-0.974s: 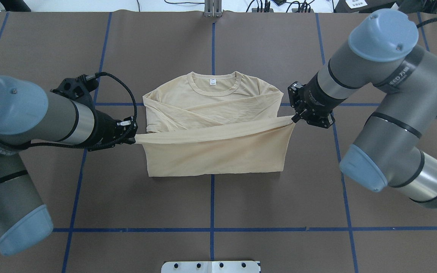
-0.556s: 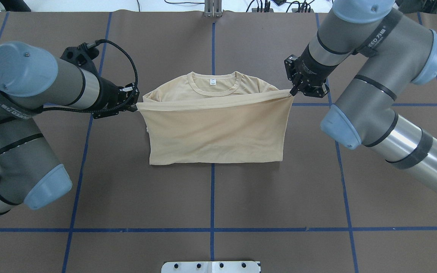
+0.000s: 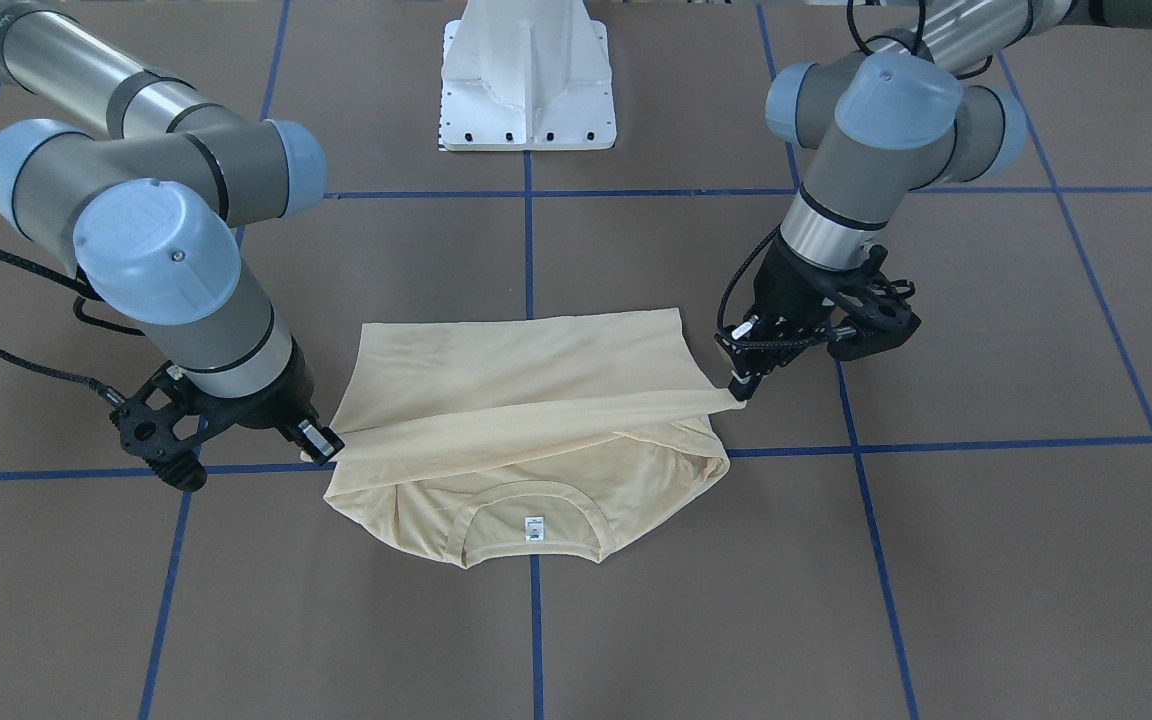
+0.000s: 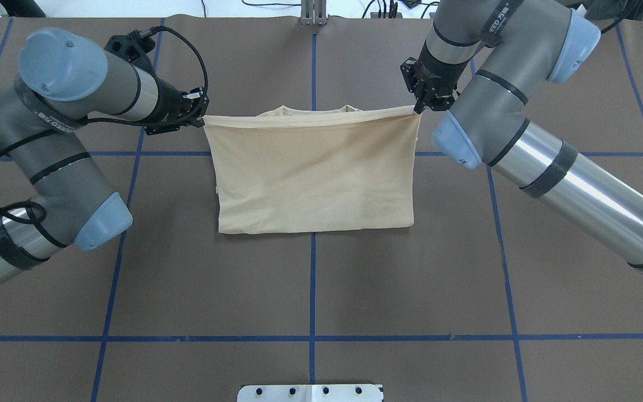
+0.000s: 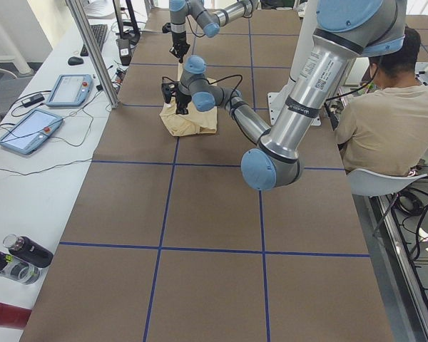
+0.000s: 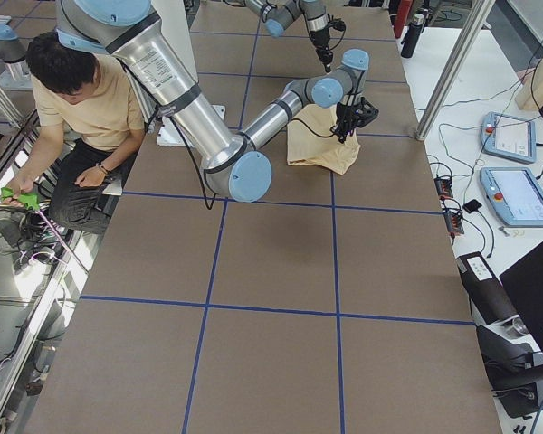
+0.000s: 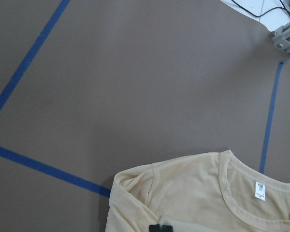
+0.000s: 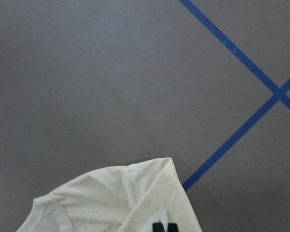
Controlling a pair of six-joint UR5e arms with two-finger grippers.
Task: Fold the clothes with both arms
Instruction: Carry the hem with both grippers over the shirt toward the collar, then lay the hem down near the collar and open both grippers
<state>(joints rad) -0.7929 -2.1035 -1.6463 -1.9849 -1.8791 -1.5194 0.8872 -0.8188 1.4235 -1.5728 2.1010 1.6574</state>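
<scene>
The cream-yellow shirt lies on the brown table, its lower half folded up over the body. My left gripper is shut on the left corner of the raised hem, and my right gripper is shut on the right corner. The hem hangs taut between them just above the collar. In the front-facing view the left gripper is on the right and the right gripper on the left. The white tag shows. The wrist views show the shirt and its shoulder. The print is hidden.
The white pedestal base stands at the robot's side of the table. Blue tape lines cross the table. A seated person is beside the table, and tablets and bottles lie past its far edge.
Both grippers have carried the shirt's hem away from the robot, from mid-body up to the collar. The fold now covers nearly all the upper shirt in the overhead view.
</scene>
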